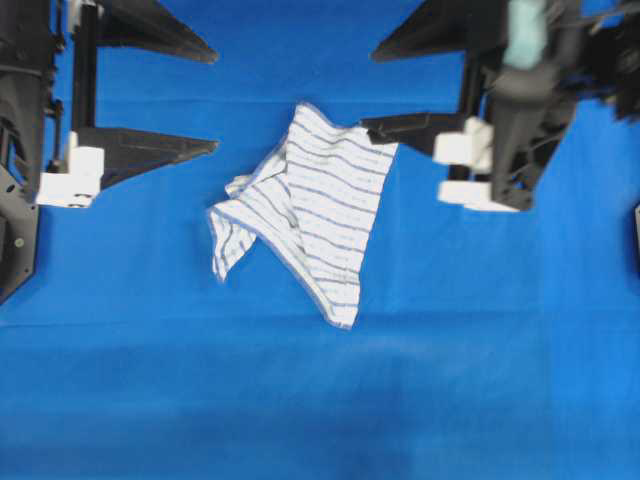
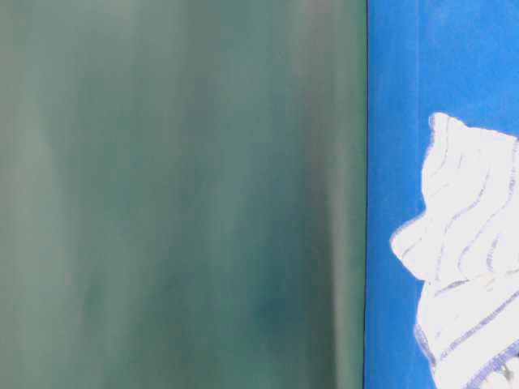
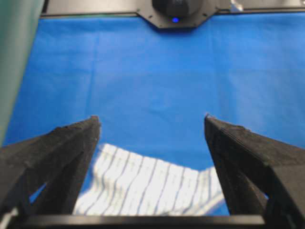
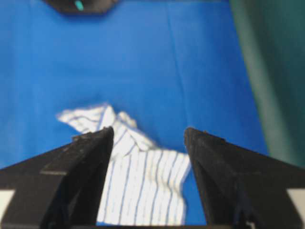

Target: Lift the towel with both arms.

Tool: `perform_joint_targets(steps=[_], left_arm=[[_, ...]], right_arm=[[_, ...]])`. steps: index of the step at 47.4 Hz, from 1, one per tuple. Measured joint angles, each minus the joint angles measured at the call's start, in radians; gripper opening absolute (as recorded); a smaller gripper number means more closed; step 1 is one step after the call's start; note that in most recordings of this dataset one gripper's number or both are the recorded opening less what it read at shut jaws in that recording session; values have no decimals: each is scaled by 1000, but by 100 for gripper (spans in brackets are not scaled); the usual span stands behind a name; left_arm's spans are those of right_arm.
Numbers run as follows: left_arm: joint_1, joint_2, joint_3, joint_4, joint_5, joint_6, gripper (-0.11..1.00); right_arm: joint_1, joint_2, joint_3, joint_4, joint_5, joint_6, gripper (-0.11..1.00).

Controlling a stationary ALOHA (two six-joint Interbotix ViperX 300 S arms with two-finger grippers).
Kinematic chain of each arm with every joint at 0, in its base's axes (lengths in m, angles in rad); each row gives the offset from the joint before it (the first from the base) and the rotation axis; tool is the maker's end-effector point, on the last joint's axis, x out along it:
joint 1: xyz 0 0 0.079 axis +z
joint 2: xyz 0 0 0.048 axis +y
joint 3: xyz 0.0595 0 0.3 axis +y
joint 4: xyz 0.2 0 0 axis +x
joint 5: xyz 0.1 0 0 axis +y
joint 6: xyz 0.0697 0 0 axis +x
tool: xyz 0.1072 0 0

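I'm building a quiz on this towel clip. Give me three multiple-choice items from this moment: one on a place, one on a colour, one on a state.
1. Where is the towel?
A. between the two grippers
B. hanging off an edge
C. under the left arm's base

2. What colour is the sheet under it?
A. green
B. bright blue
C. grey

3. How do the left gripper and right gripper stand?
A. both shut on cloth
B. one shut
C. both open, holding nothing

Answers: 1 A, it lies crumpled mid-sheet; 2 B, blue all round; 3 C, the fingers are spread in both wrist views.

Both arms reach inward, the left gripper (image 1: 215, 97) and right gripper (image 1: 372, 88) with jaws spread wide, holding nothing.
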Motion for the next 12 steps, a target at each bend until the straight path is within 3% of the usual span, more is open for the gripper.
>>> perform_joint_targets(steps=[12], left_arm=[[0,-41,209,-2,-225,5,91]], right_arm=[[-3,-72,222,0,-229,71,63]])
